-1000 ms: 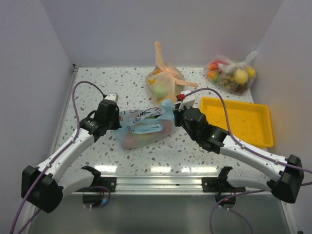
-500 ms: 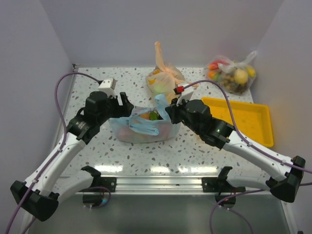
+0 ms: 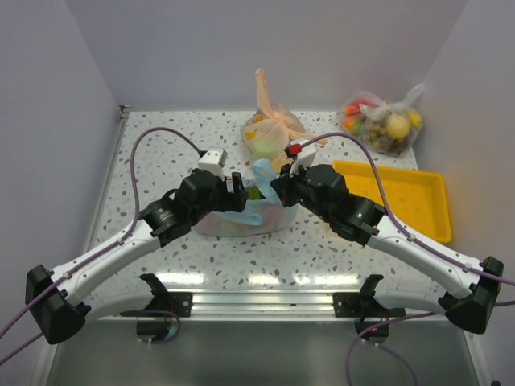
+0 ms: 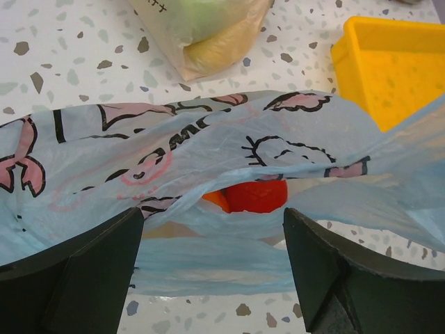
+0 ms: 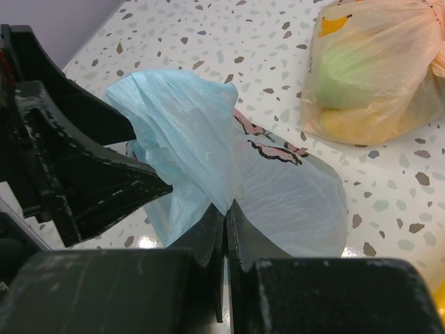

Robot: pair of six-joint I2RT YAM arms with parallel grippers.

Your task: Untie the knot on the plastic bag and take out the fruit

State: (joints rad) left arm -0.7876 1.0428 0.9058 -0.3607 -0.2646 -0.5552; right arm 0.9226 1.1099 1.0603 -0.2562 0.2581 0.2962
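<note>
I see the plastic bag (image 3: 233, 219) lying mid-bench, between both arms. My right gripper (image 5: 226, 217) is clamped tight on a bunched blue ear of it, held up. My left gripper (image 4: 212, 236) stands wide at the bag's gaping mouth, where red fruit (image 4: 256, 197) shows inside.

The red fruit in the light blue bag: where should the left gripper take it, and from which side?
Grip the red fruit across its round sides, probably straight in through the bag mouth facing the open left gripper; only that slit exposes it. The right gripper pinches a handle ear.
</note>
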